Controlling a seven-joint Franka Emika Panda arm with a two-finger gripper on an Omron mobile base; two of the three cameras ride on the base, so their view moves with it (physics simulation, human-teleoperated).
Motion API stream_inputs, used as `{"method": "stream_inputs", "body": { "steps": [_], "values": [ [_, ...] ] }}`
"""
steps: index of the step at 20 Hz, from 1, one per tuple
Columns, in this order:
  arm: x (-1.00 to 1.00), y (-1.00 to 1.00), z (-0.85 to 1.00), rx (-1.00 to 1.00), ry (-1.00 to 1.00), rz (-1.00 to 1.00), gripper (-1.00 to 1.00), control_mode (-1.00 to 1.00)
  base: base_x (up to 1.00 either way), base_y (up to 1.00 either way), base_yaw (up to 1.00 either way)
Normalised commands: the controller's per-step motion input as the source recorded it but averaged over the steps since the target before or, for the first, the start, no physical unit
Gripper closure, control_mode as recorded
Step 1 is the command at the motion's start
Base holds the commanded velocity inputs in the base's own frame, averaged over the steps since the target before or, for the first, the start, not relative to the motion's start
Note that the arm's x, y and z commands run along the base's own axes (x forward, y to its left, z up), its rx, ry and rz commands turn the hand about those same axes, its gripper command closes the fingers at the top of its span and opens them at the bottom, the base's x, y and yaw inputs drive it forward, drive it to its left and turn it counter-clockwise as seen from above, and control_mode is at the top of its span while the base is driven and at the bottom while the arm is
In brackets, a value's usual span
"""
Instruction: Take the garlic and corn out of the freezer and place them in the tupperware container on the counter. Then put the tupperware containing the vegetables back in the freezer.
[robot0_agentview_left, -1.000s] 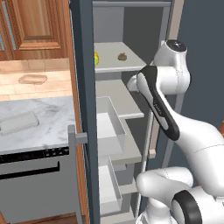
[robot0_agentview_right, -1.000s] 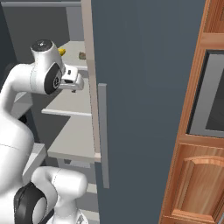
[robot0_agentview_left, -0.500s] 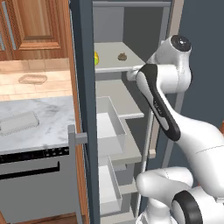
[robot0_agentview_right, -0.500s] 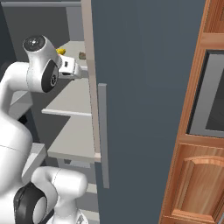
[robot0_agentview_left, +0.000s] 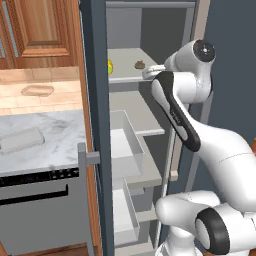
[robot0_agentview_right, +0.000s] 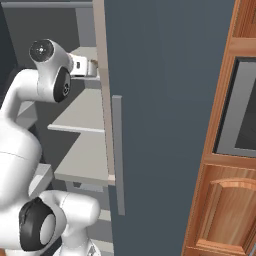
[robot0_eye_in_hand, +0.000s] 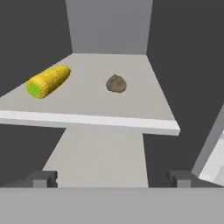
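Note:
The freezer (robot0_agentview_left: 125, 30) stands open. On its upper pale shelf lie the yellow corn (robot0_eye_in_hand: 48, 81) to the left and the brownish garlic (robot0_eye_in_hand: 116, 83) near the middle. From the left base view the corn (robot0_agentview_left: 110, 66) peeks past the door edge, with the garlic (robot0_agentview_left: 139, 64) to its right. My gripper (robot0_eye_in_hand: 112, 179) is open and empty, level with the shelf's front edge and a short way short of the garlic. It also shows as the gripper (robot0_agentview_left: 147, 73) and the gripper (robot0_agentview_right: 90, 67) by the door. The clear tupperware container (robot0_agentview_left: 20, 140) rests on the marbled counter (robot0_agentview_left: 55, 130).
The freezer door (robot0_agentview_right: 165, 100) stands close on my right. Pull-out drawers (robot0_agentview_left: 127, 137) jut out below the shelf. A grey appliance with a black panel (robot0_agentview_left: 40, 200) sits under the counter. Wooden cabinets and an oven (robot0_agentview_right: 240, 105) lie further right.
The arm has lifted, and the gripper has risen from below the upper shelf to its level, pointing in at the corn and garlic.

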Motion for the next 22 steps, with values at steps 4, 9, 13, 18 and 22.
{"method": "stream_inputs", "body": {
  "steps": [4,9,13,18,22],
  "values": [
    [0.67,0.0,0.1,0.0,-0.04,0.0,-1.0,-1.0,0.0,0.0,0.0],
    [0.72,0.0,0.01,-0.01,0.0,0.0,-1.0,-1.0,0.0,0.0,0.0],
    [0.7,0.0,0.0,-0.01,0.0,0.0,-1.0,-1.0,0.0,0.0,0.0],
    [0.62,0.03,0.02,-0.02,0.02,-0.01,-1.0,-1.0,0.0,0.0,0.0],
    [0.61,0.01,0.0,-0.02,0.04,-0.02,-1.0,-1.0,0.0,0.0,0.0]
  ]
}}
